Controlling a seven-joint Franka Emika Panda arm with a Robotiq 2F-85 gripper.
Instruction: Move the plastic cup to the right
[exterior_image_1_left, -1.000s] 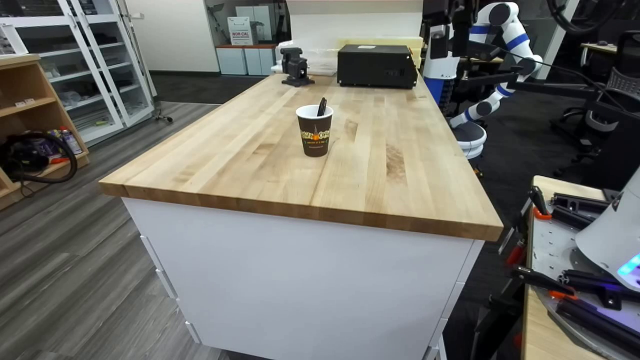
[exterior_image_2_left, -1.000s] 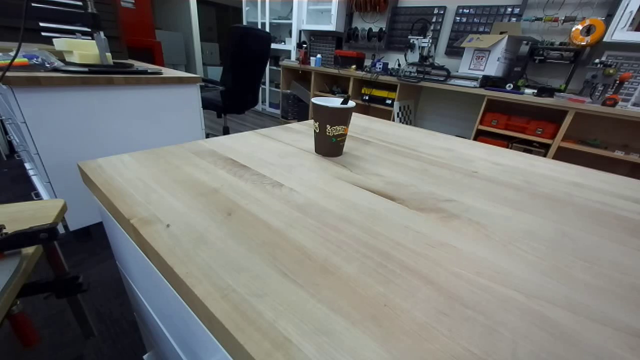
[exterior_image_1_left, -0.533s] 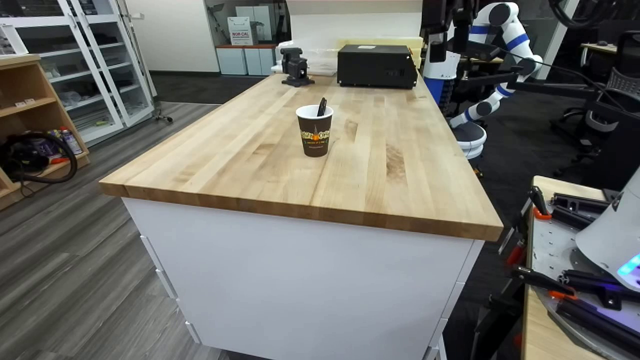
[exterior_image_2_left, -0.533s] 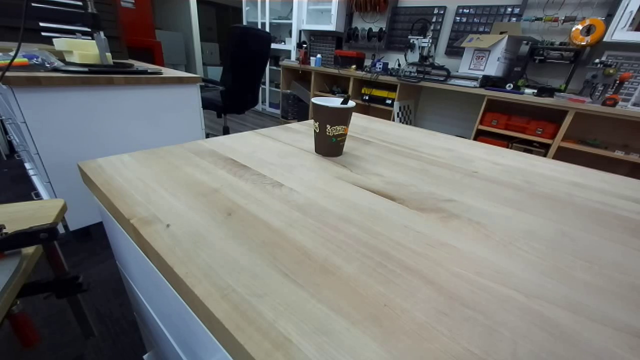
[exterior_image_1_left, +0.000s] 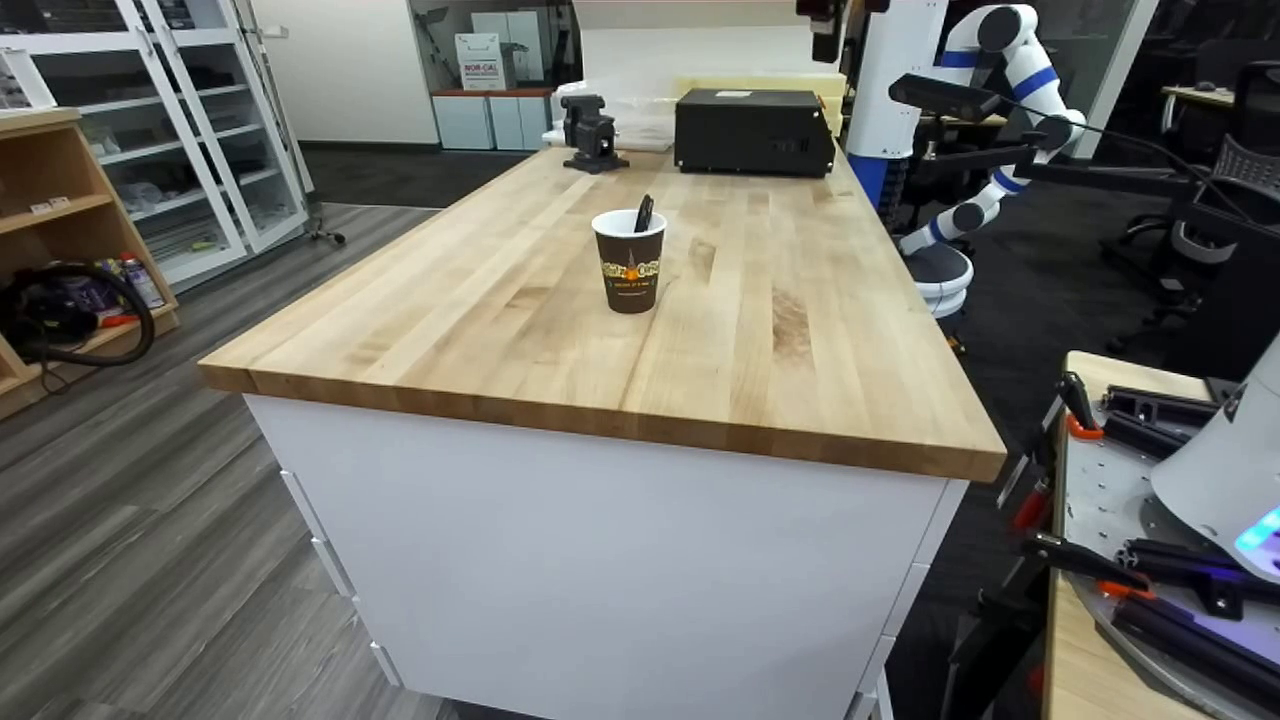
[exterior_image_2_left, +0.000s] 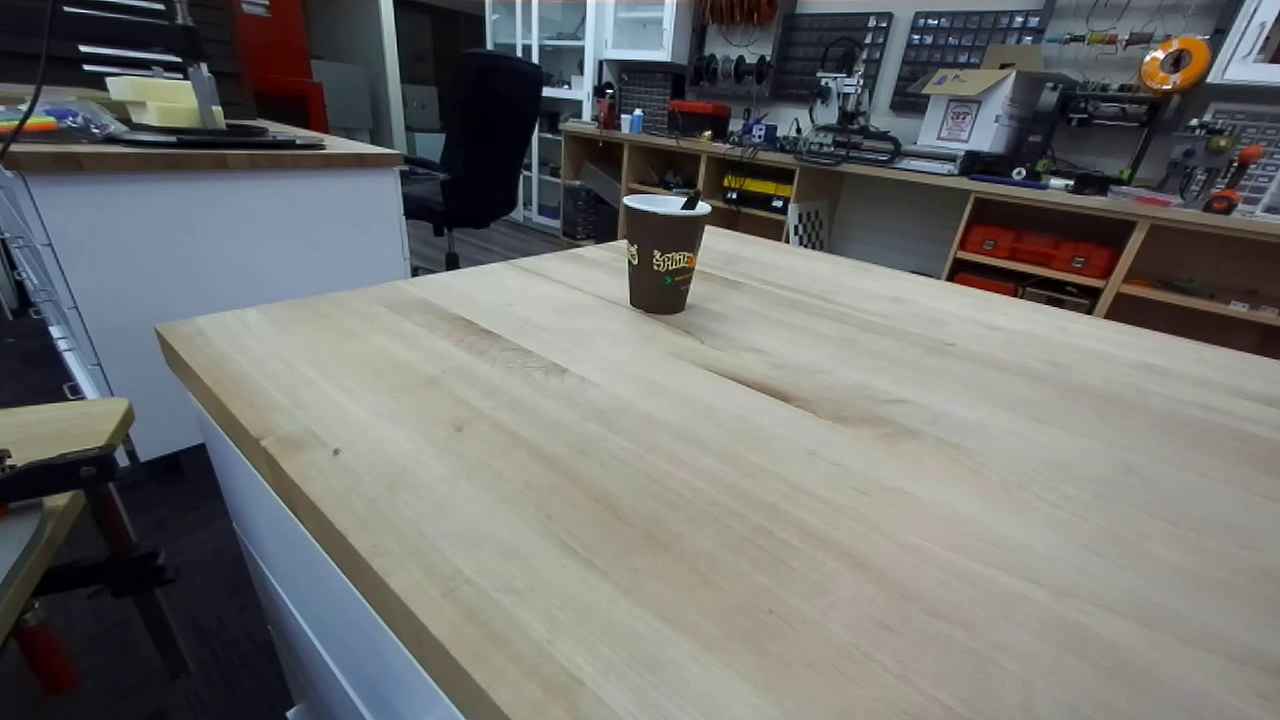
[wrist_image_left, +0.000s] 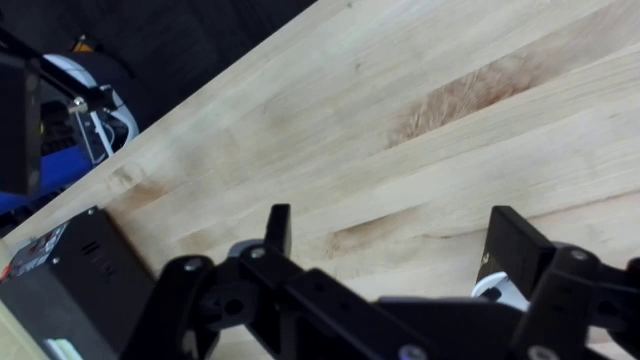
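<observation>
The plastic cup stands upright on the wooden table in both exterior views (exterior_image_1_left: 631, 275) (exterior_image_2_left: 662, 262). It is dark brown with yellowish lettering and a white rim, and a small dark object sticks out of its top. In the wrist view only part of its white inside and rim (wrist_image_left: 504, 291) shows, partly hidden behind the right finger. My gripper (wrist_image_left: 391, 209) is open, with bare table between its fingers. A dark part of the gripper (exterior_image_1_left: 826, 32) shows at the top edge of an exterior view, well above the tabletop and apart from the cup.
A black box (exterior_image_1_left: 755, 132) stands at the table's far end, also in the wrist view (wrist_image_left: 95, 270). A dark vise-like object (exterior_image_1_left: 592, 135) stands beside it. The wooden table (exterior_image_1_left: 480, 320) has open edges, and a white-and-blue robot arm (exterior_image_1_left: 1030, 75) stands beyond its side.
In an exterior view my gripper has moved left and up, so less of it shows at the top edge. The cup has not moved.
</observation>
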